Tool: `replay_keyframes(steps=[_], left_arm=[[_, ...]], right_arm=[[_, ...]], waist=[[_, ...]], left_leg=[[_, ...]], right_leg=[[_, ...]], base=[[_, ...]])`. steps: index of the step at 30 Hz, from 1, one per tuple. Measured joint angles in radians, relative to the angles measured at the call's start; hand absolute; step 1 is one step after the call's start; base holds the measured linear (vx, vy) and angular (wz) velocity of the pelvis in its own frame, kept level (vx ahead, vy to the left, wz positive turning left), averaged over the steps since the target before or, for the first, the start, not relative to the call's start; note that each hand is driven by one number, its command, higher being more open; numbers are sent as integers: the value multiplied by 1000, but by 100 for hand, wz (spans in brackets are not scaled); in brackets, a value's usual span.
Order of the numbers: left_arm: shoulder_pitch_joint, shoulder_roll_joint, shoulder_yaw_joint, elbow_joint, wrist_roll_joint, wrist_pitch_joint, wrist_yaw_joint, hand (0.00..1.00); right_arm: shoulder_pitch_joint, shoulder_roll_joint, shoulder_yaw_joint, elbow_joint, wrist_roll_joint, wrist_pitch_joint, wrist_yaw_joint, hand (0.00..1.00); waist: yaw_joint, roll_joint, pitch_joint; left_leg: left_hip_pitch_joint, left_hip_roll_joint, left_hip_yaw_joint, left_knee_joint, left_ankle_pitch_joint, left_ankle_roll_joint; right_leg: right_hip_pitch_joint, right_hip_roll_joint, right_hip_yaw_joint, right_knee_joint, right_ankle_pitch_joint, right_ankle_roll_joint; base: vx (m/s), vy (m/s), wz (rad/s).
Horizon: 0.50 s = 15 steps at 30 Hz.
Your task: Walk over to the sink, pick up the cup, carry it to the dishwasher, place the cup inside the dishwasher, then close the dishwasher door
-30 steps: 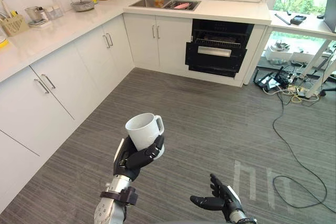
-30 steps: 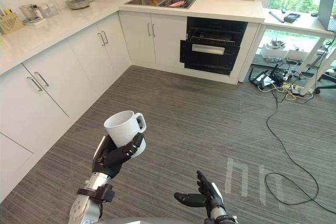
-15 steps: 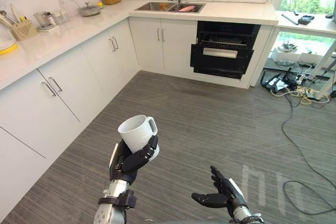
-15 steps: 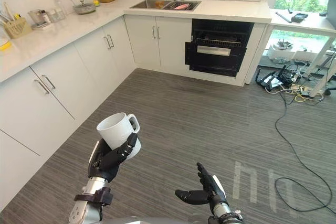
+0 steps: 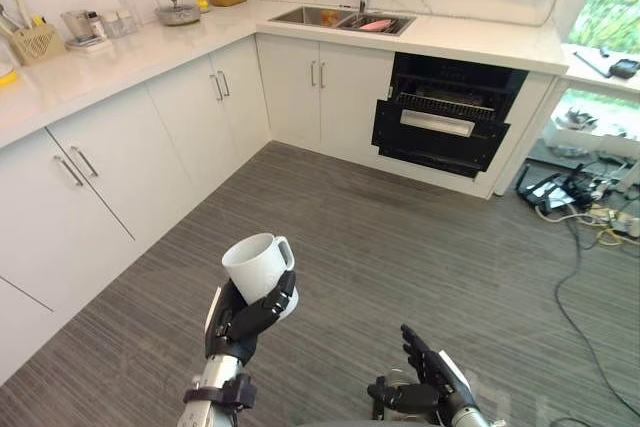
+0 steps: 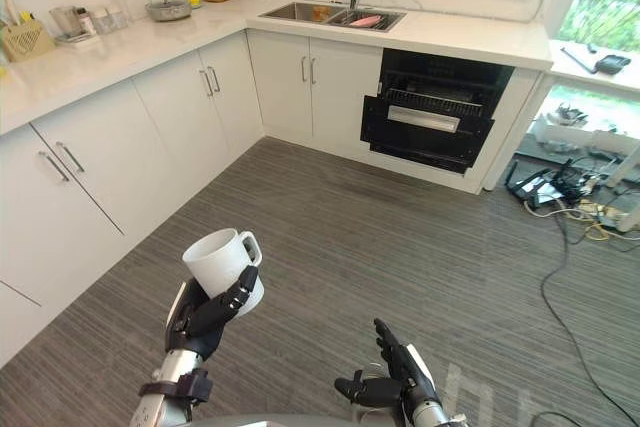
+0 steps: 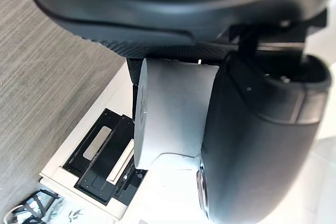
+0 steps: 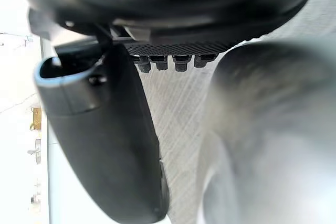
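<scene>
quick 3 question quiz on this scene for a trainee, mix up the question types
1. True or false: the left hand holds the white cup upright above the floor.
2. The dishwasher door is: A) fully shut, B) open, C) taken off.
3. Fill in: the right hand holds nothing and its fingers are ____.

Key: 1 true; 2 B; 3 open.

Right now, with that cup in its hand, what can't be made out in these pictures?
Part of the cup's side: eye views, covered by the left hand curled round it.
Handle of the cup: left wrist view, behind the hand's bulk.
Inside of the dishwasher: eye views, dark behind its part-open door.
Items in the sink: eye views, too small to identify.
</scene>
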Motion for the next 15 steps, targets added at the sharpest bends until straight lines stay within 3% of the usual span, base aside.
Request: replay_keyframes(steps=[1, 2, 3, 5, 6, 8, 9, 10, 11, 12, 14, 15], left_arm=[[10, -9, -2, 0, 1, 0, -8, 0], [12, -17, -2, 0, 1, 1, -11, 0], [10, -24, -2, 0, 1, 1, -24, 0], [8, -23, -4, -12, 1, 1, -41, 0], [7, -22, -8, -28, 1, 1, -42, 0], [-8, -18, -25, -72, 2, 1, -42, 0], [-15, -18, -27, -79, 2, 1, -42, 0], [-27, -14, -26, -88, 2, 1, -38, 0], [-30, 1, -22, -107, 2, 1, -35, 0], [-30, 5, -19, -115, 2, 1, -33, 0], [-30, 16, -11, -139, 1, 1, -26, 0], [-29, 20, -5, -144, 0, 2, -25, 0]], right_arm=[[0, -2, 2, 0, 0, 4, 0, 100], [3, -4, 4, -1, 2, 4, 0, 100], [4, -1, 8, -1, 5, 5, -1, 100], [4, -4, 7, -6, 9, 5, -3, 100], [5, -4, 1, -14, 15, 5, -4, 100], [7, -4, -22, -39, 16, 5, -12, 100], [6, -5, -26, -41, 17, 5, -15, 100], [0, -7, -24, -42, 22, 6, -23, 100], [-7, -9, -18, -44, 35, 6, -32, 100], [-14, -13, -16, -44, 35, 6, -36, 100], [-36, -24, -3, -43, 35, 6, -42, 100], [-43, -23, 12, -42, 36, 10, -43, 100]], waist=[[0, 7, -4], [-1, 11, -6], [4, 15, -6], [2, 7, -14], [3, 5, -16], [15, -4, -19], [22, -9, -20], [37, -27, -18], [54, -42, -17], [56, -42, -17], [66, -41, -18], [83, -50, -24]], left_leg=[[-17, 36, 20, 78, 108, 18], [-38, 59, 20, 130, 177, 20], [-80, 71, 26, 206, 143, -17], [-146, 45, 81, 200, 66, -25], [-177, 21, 116, 151, 40, -30], [-249, -89, 145, -91, 30, -44], [-268, -115, 143, -148, 40, -52], [-311, -160, 141, -225, 84, -49], [-375, -173, 141, -279, 156, -68], [-401, -165, 140, -298, 185, -77], [-448, -141, 154, -325, 233, -90], [-457, -132, 159, -251, 276, -61]], right_leg=[[53, 19, -9, -19, -34, -16], [85, 32, -16, -44, -43, -24], [147, 47, -22, -95, -46, -47], [226, 46, -33, -180, -43, -56], [258, 44, -36, -218, -30, -40], [341, 26, -46, -316, -23, -29], [362, 19, -48, -339, -21, -26], [407, 0, -47, -383, -19, -22], [459, -13, -42, -434, -20, -20], [476, -12, -41, -448, -23, -16], [499, -16, -23, -446, -63, 23], [513, -35, 8, -403, -126, 30]], base=[[413, -312, 12], [402, -269, 1], [311, -165, -2], [384, -165, 1], [476, -152, 8], [466, -68, 17], [428, 9, 14], [474, 50, -4], [458, 64, -9], [366, 70, -21], [320, 147, -38], [456, 266, -55]])
